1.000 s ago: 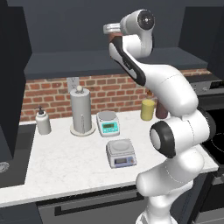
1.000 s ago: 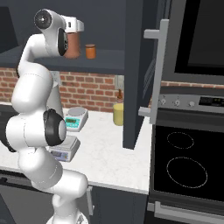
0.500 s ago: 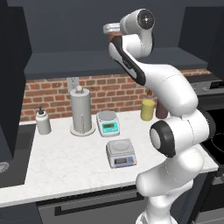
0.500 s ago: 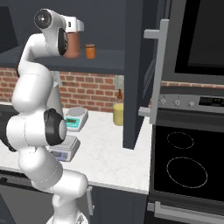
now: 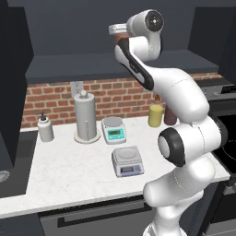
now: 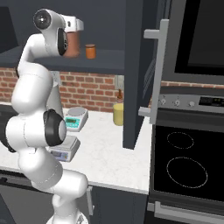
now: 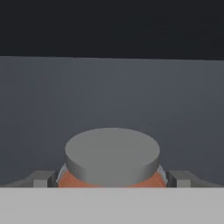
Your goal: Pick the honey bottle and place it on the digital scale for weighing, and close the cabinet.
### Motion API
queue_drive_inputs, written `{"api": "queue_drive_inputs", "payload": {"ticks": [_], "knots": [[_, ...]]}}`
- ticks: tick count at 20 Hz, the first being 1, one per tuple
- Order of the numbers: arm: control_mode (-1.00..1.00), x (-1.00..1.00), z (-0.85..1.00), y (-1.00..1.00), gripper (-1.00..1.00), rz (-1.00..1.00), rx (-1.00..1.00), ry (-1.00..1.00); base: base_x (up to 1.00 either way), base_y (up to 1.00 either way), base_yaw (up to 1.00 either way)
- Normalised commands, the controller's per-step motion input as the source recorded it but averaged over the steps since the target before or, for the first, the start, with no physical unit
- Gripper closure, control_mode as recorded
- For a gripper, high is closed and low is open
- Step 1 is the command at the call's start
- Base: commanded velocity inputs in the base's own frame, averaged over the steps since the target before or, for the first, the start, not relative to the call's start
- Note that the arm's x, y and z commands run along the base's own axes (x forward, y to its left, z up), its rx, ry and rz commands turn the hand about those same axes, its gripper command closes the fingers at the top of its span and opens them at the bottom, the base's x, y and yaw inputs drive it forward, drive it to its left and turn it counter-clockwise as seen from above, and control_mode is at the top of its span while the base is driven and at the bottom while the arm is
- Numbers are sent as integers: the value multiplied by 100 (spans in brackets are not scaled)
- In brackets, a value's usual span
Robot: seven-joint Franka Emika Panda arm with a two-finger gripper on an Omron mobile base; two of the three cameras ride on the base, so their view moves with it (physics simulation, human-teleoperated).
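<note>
The honey bottle (image 7: 112,162), a reddish-brown jar with a wide grey lid, stands on the shelf of the open cabinet (image 5: 92,64), high above the counter. From the hand camera its lid sits close up between the two finger tips (image 7: 41,179), one on each side of the jar, very near its sides; whether they press on it cannot be told. The claw (image 7: 112,180) is spread wide around the jar. From the right base camera the jar (image 6: 72,43) shows partly behind the white hand, with a much smaller orange jar (image 6: 90,51) just beside it on the same shelf.

The white arm reaches up from the base to the shelf. One dark cabinet door (image 6: 135,74) stands swung open, its silver bar handle (image 6: 156,78) facing the camera.

Below, on the pale marble counter (image 5: 69,170), the low grey square scale (image 5: 127,161) sits near the front edge with its platform bare. Behind it stands a second scale with a teal display (image 5: 114,130), a paper towel roll (image 5: 85,117), a soap dispenser (image 5: 45,128) and a yellow canister (image 5: 156,115), against a red brick wall (image 5: 55,99).
</note>
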Motion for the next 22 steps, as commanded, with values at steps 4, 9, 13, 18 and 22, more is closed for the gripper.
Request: {"api": "queue_drive_inputs", "payload": {"ticks": [4,9,13,18,22], "knots": [[-100,-33,0,5,100,0,0,-21,0,0,0],[-100,-69,0,0,100,0,0,-20,0,0,0],[-100,-87,0,2,100,0,1,-11,0,0,0],[-100,-92,0,1,100,0,1,-10,0,0,0],[-100,-99,-4,0,100,0,3,-7,0,0,0]]}}
